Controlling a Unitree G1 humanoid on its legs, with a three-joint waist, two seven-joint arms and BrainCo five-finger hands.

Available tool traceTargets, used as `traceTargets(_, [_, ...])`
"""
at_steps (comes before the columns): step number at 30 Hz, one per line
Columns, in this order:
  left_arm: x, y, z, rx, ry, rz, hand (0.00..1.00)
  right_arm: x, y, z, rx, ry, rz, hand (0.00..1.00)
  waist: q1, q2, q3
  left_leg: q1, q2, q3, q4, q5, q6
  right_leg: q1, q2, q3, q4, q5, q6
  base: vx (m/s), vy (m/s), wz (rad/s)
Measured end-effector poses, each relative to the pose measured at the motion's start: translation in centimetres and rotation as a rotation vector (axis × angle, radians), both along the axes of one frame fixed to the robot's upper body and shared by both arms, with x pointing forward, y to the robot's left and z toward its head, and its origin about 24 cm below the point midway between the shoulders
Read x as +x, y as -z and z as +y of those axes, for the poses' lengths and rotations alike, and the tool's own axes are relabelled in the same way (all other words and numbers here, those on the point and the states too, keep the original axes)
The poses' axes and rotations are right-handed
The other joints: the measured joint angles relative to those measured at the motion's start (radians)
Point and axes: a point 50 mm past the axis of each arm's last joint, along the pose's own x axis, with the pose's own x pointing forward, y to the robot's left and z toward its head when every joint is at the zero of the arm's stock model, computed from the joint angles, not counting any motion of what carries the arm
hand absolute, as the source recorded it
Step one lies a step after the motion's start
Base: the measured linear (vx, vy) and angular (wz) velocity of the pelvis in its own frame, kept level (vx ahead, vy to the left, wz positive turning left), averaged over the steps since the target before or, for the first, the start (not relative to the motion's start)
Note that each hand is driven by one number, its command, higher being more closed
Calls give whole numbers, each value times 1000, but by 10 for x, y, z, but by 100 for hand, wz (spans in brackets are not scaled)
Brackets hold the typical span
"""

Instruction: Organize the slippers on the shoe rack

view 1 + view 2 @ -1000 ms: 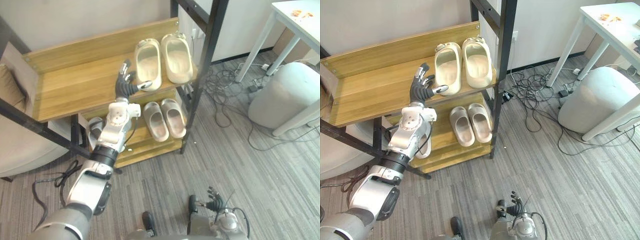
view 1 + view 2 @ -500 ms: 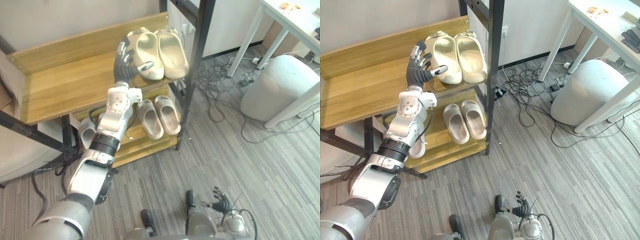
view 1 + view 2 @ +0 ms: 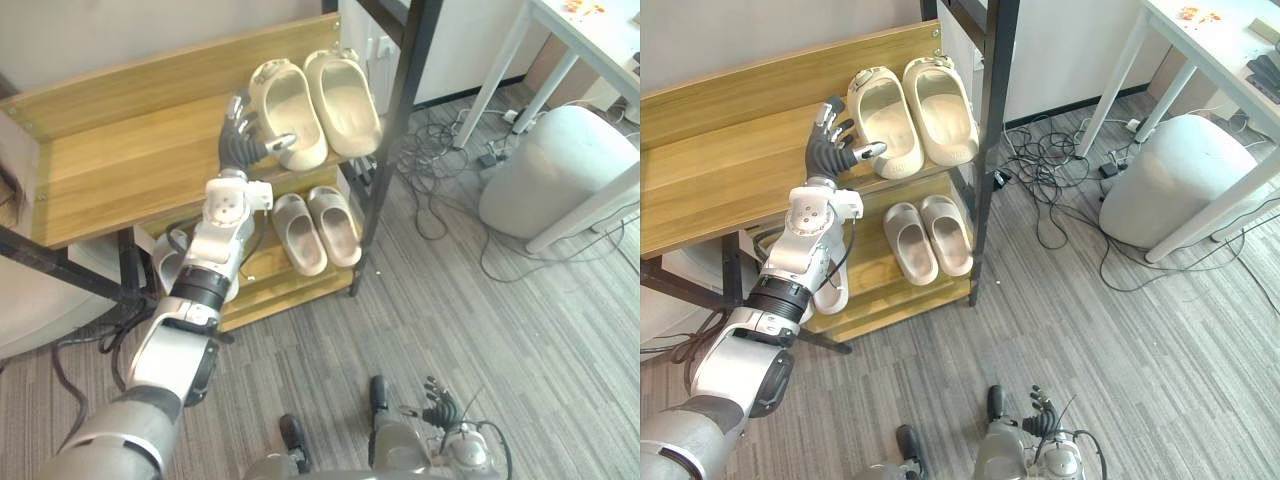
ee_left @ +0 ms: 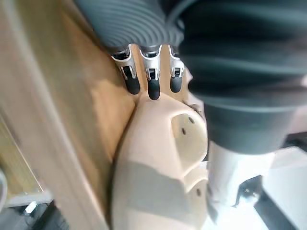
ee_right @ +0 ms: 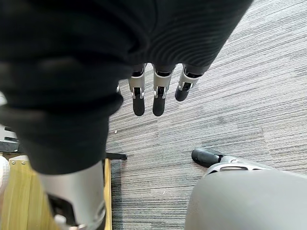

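Left hand (image 3: 243, 148) beside the cream slippers (image 3: 343, 90) on the shoe rack (image 3: 120, 170).
The cream slippers lie side by side at the right end of the shoe rack's upper shelf. The left hand is released: its fingers (image 4: 152, 86) are straight, tips at the side of the left slipper (image 3: 287, 105), thumb reaching toward its rim. A grey pair (image 3: 318, 228) rests on the rack's lower shelf, under the cream ones. The right hand (image 3: 1038, 424) hangs relaxed and empty over the carpet (image 3: 520, 330), well in front of the rack.
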Motion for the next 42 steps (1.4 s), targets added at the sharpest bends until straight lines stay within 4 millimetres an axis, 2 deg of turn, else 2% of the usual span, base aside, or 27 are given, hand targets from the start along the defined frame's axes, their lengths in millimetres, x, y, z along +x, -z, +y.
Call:
traceTargets(1, [0,0,2,10,-11,1,0,0,0,0,0,1,1,0,0,0,0,0,2,0,0,0,0,0,3,0,0,-6,-9,0,0,0])
traceTargets(11, [-1,-2,18,54,-62,-5,0,-1,0,-2,-3,4,1,0,1,11,5,2,9,1,-1,0,-1,1,11,-1,0,-6,-9,0,0,0])
traceTargets(17, [-6,0,46,87,-140,2,0,-3,1,-3,-4,11,5,0,5,19,3,4,16,-13,1,1,-2,12,17,-14,0,-6,-10,-2,3,5])
traceTargets(24, [-14,-6,58,109,-164,-36,0,-8,1,-6,-10,10,12,0,15,25,0,12,19,-34,1,3,-5,34,17,-39,0,-12,-12,-10,5,9])
traceTargets(27, [-16,-11,56,106,-155,-65,0,-9,1,-6,-11,10,12,0,26,31,-3,13,20,-37,1,3,-5,36,16,-42,0,-13,-12,-8,4,3])
traceTargets(29, [-23,-14,51,102,-129,-105,0,-9,2,-7,-12,11,14,0,28,38,-7,13,20,-44,1,3,-5,39,16,-48,0,-14,-12,0,6,9])
traceTargets(33, [-49,-7,21,59,7,-195,0,-12,3,-9,-15,15,23,0,30,49,-21,22,21,-82,1,3,-6,71,14,-85,0,-28,-7,7,-4,25])
traceTargets(34, [-60,1,7,16,63,-210,0,-15,4,-9,-16,17,33,0,40,53,-31,20,23,-90,1,3,-6,74,13,-93,0,-32,-2,3,-11,27])
traceTargets(35, [-65,6,1,-6,90,-208,0,-16,4,-10,-19,17,38,0,46,55,-34,21,23,-93,1,3,-6,77,11,-96,0,-34,-2,10,-6,27])
traceTargets(37, [-88,29,-28,-96,238,-174,0,-21,8,-12,-20,18,62,0,59,57,-37,37,22,-110,0,0,-9,105,8,-114,0,-43,3,15,3,24])
traceTargets(39, [-101,44,-38,-142,306,-135,0,-22,9,-12,-16,15,72,0,68,57,-53,37,22,-113,0,-1,-11,107,9,-118,0,-44,4,8,3,10])
traceTargets(41, [-122,69,-48,-205,400,-43,0,-21,9,-11,-14,9,71,0,74,55,-69,42,22,-125,0,-1,-10,120,8,-131,0,-47,6,12,-3,13])
traceTargets(42, [-126,74,-50,-216,426,-23,0,-21,9,-11,-14,8,71,0,74,54,-70,45,22,-132,0,-1,-10,125,8,-136,0,-49,7,3,-10,19])
